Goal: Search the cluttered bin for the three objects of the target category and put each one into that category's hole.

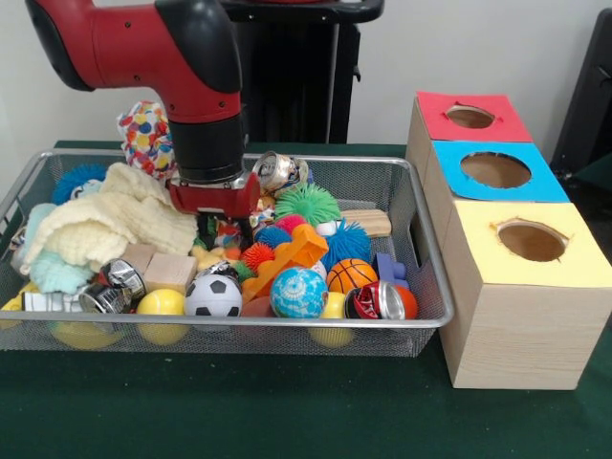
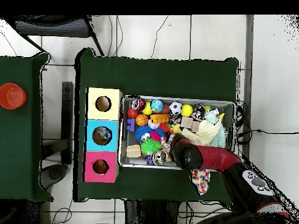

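A red-and-black arm lowers its gripper (image 1: 218, 228) into a wire-mesh bin (image 1: 421, 251) of spiky rubber balls, crumpled cans and cream cloth (image 1: 115, 222); the clutter hides whether its jaws are apart. Beside the bin, 3 wood-grain boxes show round holes in red (image 1: 469, 117), blue (image 1: 495, 170) and yellow (image 1: 532, 240) tops.
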{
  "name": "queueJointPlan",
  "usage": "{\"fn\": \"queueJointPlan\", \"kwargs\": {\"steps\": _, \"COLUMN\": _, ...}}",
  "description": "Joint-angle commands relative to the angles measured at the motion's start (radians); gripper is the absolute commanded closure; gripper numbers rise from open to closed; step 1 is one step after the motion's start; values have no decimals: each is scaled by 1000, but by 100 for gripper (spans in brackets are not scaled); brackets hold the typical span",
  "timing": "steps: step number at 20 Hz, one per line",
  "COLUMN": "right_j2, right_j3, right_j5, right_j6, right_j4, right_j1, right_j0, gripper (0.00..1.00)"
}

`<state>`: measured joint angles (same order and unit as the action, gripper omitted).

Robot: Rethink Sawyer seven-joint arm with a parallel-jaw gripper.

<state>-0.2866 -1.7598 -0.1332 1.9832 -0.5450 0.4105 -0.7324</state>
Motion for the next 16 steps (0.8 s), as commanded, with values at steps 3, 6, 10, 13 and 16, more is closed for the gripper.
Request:
{"fn": "queueJointPlan", "kwargs": {"steps": 3, "right_j2": -38, "right_j3": 68, "right_j5": 168, "right_j6": 31, "right_j4": -97, "right_j1": -58, "right_j0": -12, "gripper": 0}}
{"fn": "queueJointPlan", "kwargs": {"steps": 6, "right_j2": -38, "right_j3": 72, "right_j5": 185, "right_j6": 37, "right_j4": -102, "right_j1": -50, "right_j0": -10, "gripper": 0}}
{"fn": "queueJointPlan", "kwargs": {"steps": 10, "right_j2": -57, "right_j3": 75, "right_j5": 220, "right_j6": 46, "right_j4": -115, "right_j1": -44, "right_j0": -17, "gripper": 0}}
{"fn": "queueJointPlan", "kwargs": {"steps": 13, "right_j2": -69, "right_j3": 72, "right_j5": 206, "right_j6": 44, "right_j4": -120, "right_j1": -28, "right_j0": -21, "gripper": 0}}
{"fn": "queueJointPlan", "kwargs": {"steps": 16, "right_j2": -58, "right_j3": 72, "right_j5": 229, "right_j6": 46, "right_j4": -135, "right_j1": -20, "right_j0": -11, "gripper": 100}}
